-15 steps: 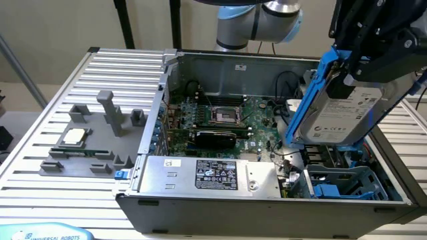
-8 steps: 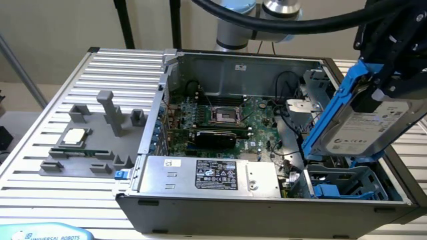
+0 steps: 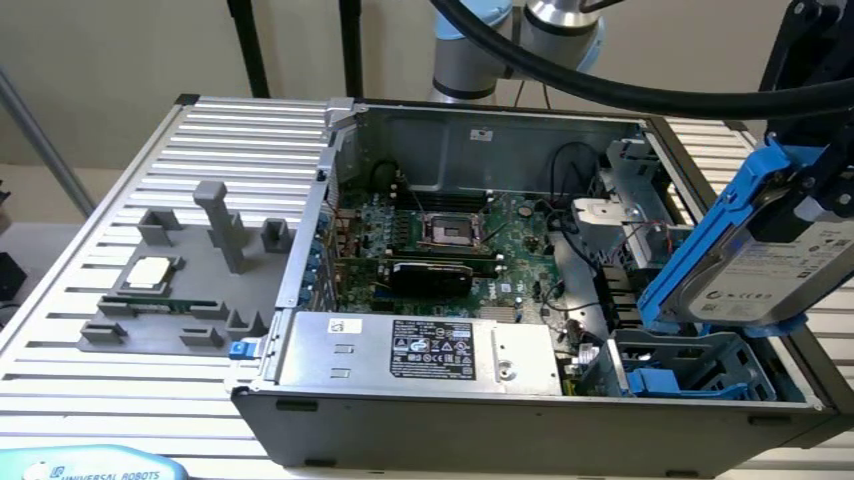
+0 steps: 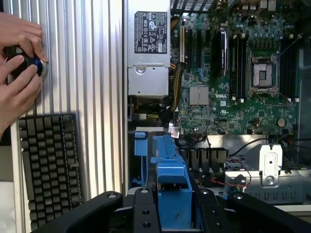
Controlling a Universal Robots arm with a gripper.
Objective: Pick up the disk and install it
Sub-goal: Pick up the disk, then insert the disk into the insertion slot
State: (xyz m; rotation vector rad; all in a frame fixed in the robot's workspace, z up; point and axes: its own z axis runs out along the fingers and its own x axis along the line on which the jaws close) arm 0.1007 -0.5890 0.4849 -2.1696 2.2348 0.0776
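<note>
1. Open computer case [image 3: 534, 425] lying on a slatted metal table [image 3: 80, 380], side panel off, motherboard [image 3: 454, 235] and silver power supply [image 3: 420, 350] exposed inside.
2. Gripper [image 3: 811, 195] clamped onto the disk [image 3: 781, 270] — jaws closed on its blue carrier bracket, seen in the wrist view as black fingers [image 4: 141, 213] pressing either side of the blue plastic.
3. Disk clear of every surface, tilted on edge, hanging over one corner of the case, just above the drive bay [image 3: 714, 352] and not touching it.
4. Pick-up done, judging by the disk in the air; install not yet done — no part of the carrier inside the bay.
5. Beside the case, a grey fixture tray [image 3: 160, 300] holding a small square chip [image 3: 150, 270]; further out from the case, a keyboard [image 4: 48, 165] and a person's hands [image 4: 19, 73] on a small black-and-blue device.
</note>
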